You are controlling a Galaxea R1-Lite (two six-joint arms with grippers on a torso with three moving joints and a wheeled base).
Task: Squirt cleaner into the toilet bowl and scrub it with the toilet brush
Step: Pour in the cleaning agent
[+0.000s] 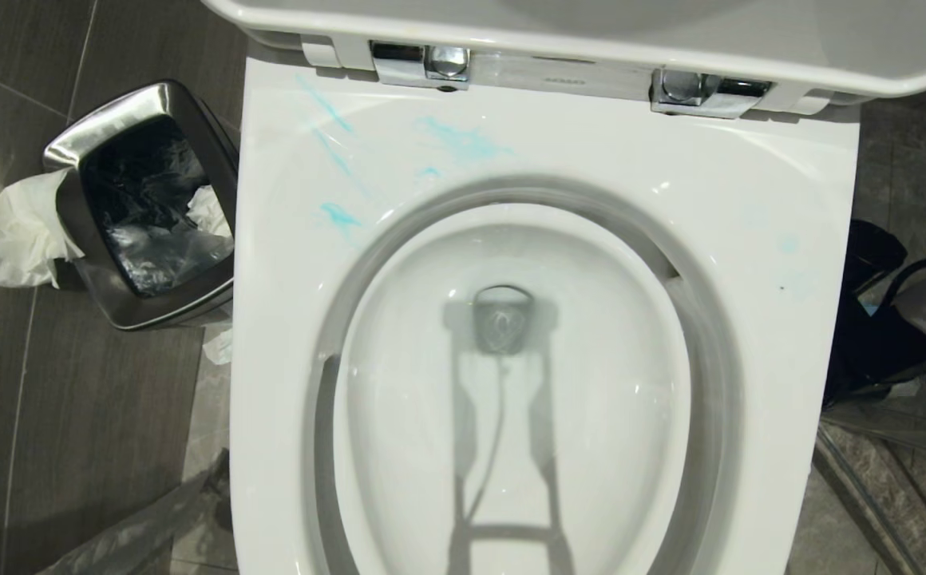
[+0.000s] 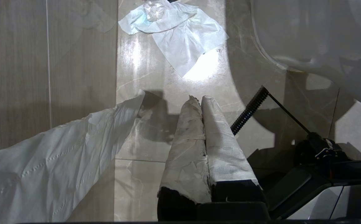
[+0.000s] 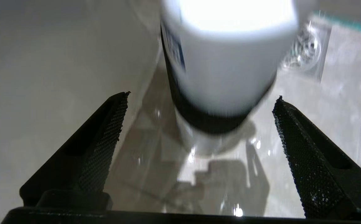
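Observation:
The white toilet bowl (image 1: 750,239) fills the head view, its seat and lid raised at the top. Turquoise cleaner (image 1: 463,142) shows as streaks and smears on the bowl's back-left rim. The basin holds clear water. No arm is in the head view, and the toilet brush is out of view. My left gripper (image 2: 200,99) is shut with nothing in it, white-wrapped fingers pressed together above the floor tiles. My right gripper (image 3: 203,95) is open low over glossy floor. Just ahead of its fingertips stands a blurred white round container (image 3: 227,62) with a dark band and a blue label.
A steel waste bin (image 1: 144,208) with a black liner stands left of the toilet, white tissue (image 1: 12,235) hanging beside it. Dark gear and cables (image 1: 878,335) lie to the toilet's right. Crumpled tissue (image 2: 180,34) and a paper strip (image 2: 59,155) lie on the floor. A chrome drain (image 3: 305,49) sits behind the container.

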